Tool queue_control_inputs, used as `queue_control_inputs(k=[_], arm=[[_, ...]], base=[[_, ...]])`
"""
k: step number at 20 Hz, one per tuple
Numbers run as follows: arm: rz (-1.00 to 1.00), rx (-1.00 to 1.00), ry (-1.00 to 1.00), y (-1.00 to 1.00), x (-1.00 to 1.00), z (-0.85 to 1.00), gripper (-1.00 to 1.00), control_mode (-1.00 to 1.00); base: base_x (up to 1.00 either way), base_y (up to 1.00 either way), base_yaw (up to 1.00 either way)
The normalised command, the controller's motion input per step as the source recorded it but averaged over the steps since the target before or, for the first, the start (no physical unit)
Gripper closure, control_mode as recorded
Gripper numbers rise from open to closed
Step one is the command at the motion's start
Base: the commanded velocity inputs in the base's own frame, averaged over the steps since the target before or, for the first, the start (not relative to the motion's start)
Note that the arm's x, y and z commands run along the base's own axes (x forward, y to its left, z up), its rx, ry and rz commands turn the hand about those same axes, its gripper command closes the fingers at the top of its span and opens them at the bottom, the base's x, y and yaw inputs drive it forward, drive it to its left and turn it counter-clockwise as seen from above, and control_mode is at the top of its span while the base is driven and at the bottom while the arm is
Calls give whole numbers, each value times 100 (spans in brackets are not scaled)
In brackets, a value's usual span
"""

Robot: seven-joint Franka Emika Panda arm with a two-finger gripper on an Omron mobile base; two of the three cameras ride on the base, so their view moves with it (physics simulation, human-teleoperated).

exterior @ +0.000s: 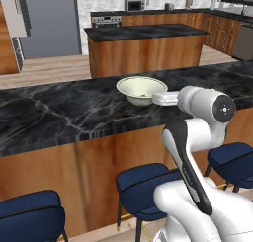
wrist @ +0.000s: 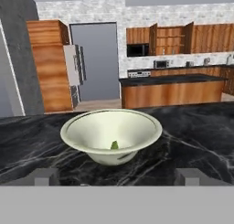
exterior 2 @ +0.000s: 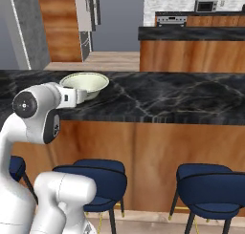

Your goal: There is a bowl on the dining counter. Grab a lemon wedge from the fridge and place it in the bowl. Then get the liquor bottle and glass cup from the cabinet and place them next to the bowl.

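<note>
The dining counter (exterior: 59, 112) has a glossy black marble top veined white, over smooth reddish-brown wood panels. The bowl (wrist: 111, 134) looks like smooth glazed ceramic, pale green-white. The stools (exterior 2: 210, 185) wear matt navy cushions.

Blue stools (exterior: 143, 179) stand in a row at 6 o'clock; microwave (exterior: 134, 5) and oven (exterior: 106, 20) at 12.

bowl (exterior 2: 85, 86) partly behind robot's wrist, lemon wedge (wrist: 114, 145) tiny, indistinct

Lemon wedge (wrist: 114, 145) in bowl (wrist: 91, 131) on dining counter (wrist: 192, 131).
</note>
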Motion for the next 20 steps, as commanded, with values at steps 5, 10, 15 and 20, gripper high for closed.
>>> queue_control_inputs(k=[5, 10, 15, 20], arm=[[0, -2, -2, -1, -21, -25, -100, -100], [-2, 0, -9, -21, -77, -17, -100, 100], [0, 0, 0, 0, 0, 0, -100, 100], [0, 0, 0, 0, 0, 0, -100, 100]], base=[[0, 0, 0], [-20, -9, 0], [-86, -67, 0], [-42, -96, 1]])
